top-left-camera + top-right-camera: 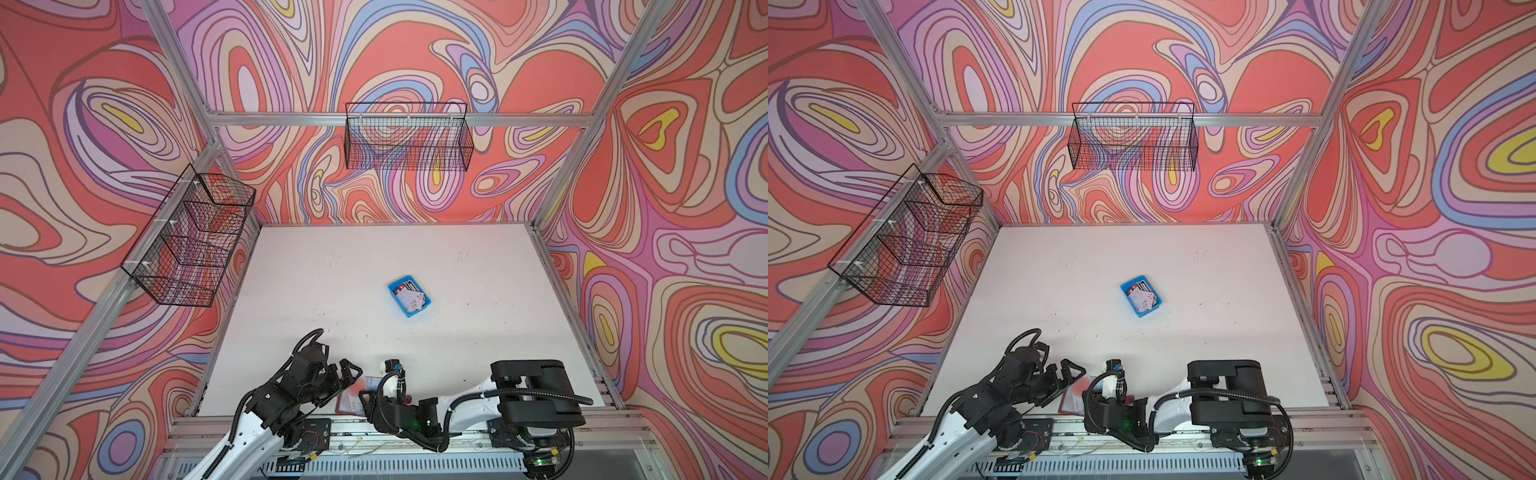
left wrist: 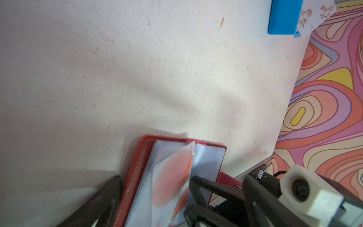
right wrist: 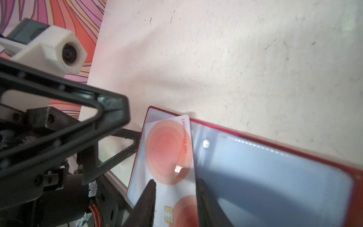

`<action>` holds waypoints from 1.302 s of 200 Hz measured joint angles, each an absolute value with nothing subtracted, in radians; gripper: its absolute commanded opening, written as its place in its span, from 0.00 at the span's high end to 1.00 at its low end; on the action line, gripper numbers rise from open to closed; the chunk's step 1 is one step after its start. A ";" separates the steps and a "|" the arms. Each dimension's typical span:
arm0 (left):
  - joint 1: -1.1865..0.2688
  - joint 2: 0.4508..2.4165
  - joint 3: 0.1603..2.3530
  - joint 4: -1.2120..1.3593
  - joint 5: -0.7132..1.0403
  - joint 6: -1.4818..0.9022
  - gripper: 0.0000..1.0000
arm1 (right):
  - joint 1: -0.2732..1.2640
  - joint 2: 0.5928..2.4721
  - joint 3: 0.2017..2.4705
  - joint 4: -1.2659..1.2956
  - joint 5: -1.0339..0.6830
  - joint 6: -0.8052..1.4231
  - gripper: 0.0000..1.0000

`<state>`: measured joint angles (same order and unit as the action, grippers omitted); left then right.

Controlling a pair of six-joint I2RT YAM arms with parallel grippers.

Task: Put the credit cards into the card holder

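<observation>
At the desk's [image 1: 374, 257] near edge, you are working one card [image 3: 167, 149] against the open card holder [image 3: 275, 149]. The holder is lying flat between the two arms, red cover down and clear sleeve pages facing up. Your right claw [image 3: 174, 181] is standing astride the card's lower end, jaws partly apart with a fingertip at each long side. Whether they are actually pinching it, the pictures are not settling. The card, white with red discs, is lying askew on the sleeve page on the left arm's side. One corner is reaching only to the holder's far rim, so it is reading as not yet seated in a pocket. Your left claw [image 1: 344, 371] is hovering with jaws spread wide over that same half of the holder. It is clamped on nothing and seemingly placed to steady the pages.

Near the middle of the desk, well apart from the holder, the rest of the credit cards [image 1: 411, 299] are sitting in a loose heap inside the small blue tray [image 1: 410, 314]. Judging by that heap, you are looking at an early stage. At most one card is going in, several are waiting, and each is calling for its own trip from tray to sleeve. Whether other sleeves are already holding cards cannot be told.
</observation>
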<state>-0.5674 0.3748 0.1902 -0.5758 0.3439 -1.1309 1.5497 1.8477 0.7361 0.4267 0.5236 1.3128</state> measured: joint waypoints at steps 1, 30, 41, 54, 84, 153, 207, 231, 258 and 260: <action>-0.567 0.374 0.190 -0.576 0.344 -1.131 0.03 | 1.550 1.848 0.736 0.427 0.524 1.313 0.66; -0.567 0.348 0.191 -0.603 0.332 -1.130 0.02 | 1.550 1.848 0.735 0.429 0.529 1.331 0.65; -0.567 0.340 0.195 -0.620 0.322 -1.129 0.01 | 1.550 1.847 0.726 0.439 0.534 1.346 0.65; -0.567 0.338 0.207 -0.648 0.303 -1.122 0.01 | 1.547 1.840 0.709 0.443 0.539 1.357 0.65; -0.567 0.358 0.237 -0.669 0.271 -1.098 0.01 | 1.512 1.810 0.657 0.487 0.530 1.374 0.65; -0.567 0.472 0.252 -0.648 0.258 -1.065 0.01 | 1.319 1.810 0.644 0.514 0.457 1.262 0.66; -0.567 0.463 0.271 -0.670 0.211 -1.047 0.01 | 1.358 1.572 0.775 0.183 0.456 1.101 0.66; -0.567 0.459 0.299 -0.692 0.183 -1.038 0.01 | 1.459 1.554 0.872 0.095 0.435 1.049 0.67; -0.567 0.459 0.322 -0.716 0.151 -1.027 0.00 | 1.549 1.599 0.881 0.074 0.377 1.036 0.71; -0.567 0.459 0.324 -0.719 0.148 -1.026 0.00 | 1.551 1.602 0.874 0.076 0.372 1.036 0.72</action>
